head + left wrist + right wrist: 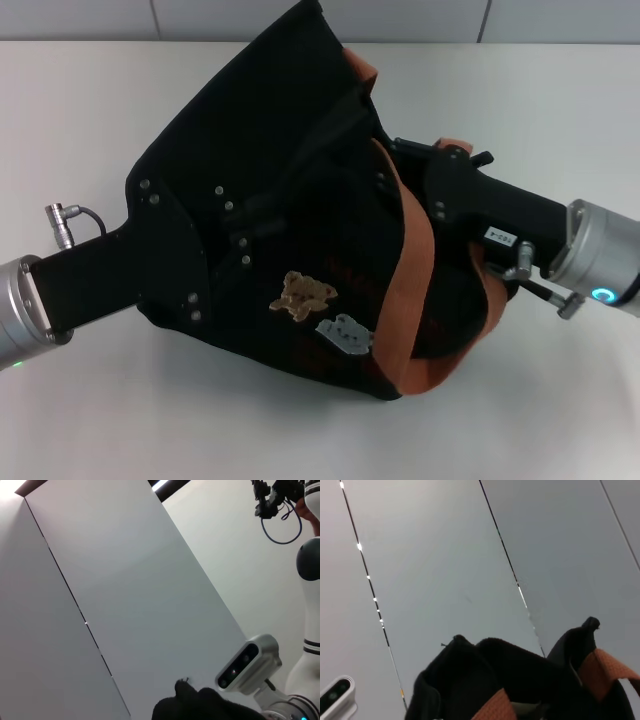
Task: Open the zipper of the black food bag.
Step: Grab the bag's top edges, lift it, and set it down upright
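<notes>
The black food bag (290,150) lies tilted in the middle of the white table (560,110), one corner pointing to the back wall. Its orange-brown handles (415,260) loop down its right side, with a tan bear patch (305,293) and a pale grey patch (345,333) on the front. I cannot make out the zipper among the black folds. My left gripper (195,250) reaches in from the left, its black body against the bag's left face. My right gripper (440,180) presses in at the bag's right side by the handles. The bag's top edge (495,680) and a handle (605,670) show in the right wrist view.
A tiled wall (400,18) runs behind the table. In the left wrist view a strip of black fabric (200,705) shows beside the right arm's wrist camera (247,667). White table surface lies around the bag on all sides.
</notes>
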{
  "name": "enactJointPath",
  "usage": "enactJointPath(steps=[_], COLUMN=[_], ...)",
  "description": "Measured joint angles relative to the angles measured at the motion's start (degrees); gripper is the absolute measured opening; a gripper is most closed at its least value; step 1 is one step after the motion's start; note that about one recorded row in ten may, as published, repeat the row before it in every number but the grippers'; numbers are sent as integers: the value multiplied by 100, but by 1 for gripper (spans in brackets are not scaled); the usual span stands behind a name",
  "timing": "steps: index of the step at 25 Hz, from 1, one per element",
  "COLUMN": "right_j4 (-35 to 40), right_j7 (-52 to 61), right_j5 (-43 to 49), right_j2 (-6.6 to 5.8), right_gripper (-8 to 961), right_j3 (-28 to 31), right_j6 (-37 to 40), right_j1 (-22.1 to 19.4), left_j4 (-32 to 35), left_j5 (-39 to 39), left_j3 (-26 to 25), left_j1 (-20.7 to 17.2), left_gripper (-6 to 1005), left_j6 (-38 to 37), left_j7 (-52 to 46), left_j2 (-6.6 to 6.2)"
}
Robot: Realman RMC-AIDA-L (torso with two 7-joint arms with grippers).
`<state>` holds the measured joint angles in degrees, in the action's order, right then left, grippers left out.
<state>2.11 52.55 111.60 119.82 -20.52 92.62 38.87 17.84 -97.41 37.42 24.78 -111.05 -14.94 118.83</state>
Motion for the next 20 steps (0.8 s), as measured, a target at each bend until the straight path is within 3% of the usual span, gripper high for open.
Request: enactJointPath(steps=[8,16,20], right_j4=[20,28,3], right_j7=[-14,-43,-106], right_j5=[3,-2,-27], right_j2=[0,-3,-2], right_gripper=[358,204,54], right_j3=[-80,-379,-351], right_j6=[-99,-110,-146], right_j1=[69,155,128], left_j4=[0,0,0], left_j5=[4,6,21], left_j3=[3,4,3], left_j1=[-18,4,-3], left_gripper=[93,93,93], left_j6=[-4,4,5], left_j7=[0,0,3], left_j2=[1,0,0])
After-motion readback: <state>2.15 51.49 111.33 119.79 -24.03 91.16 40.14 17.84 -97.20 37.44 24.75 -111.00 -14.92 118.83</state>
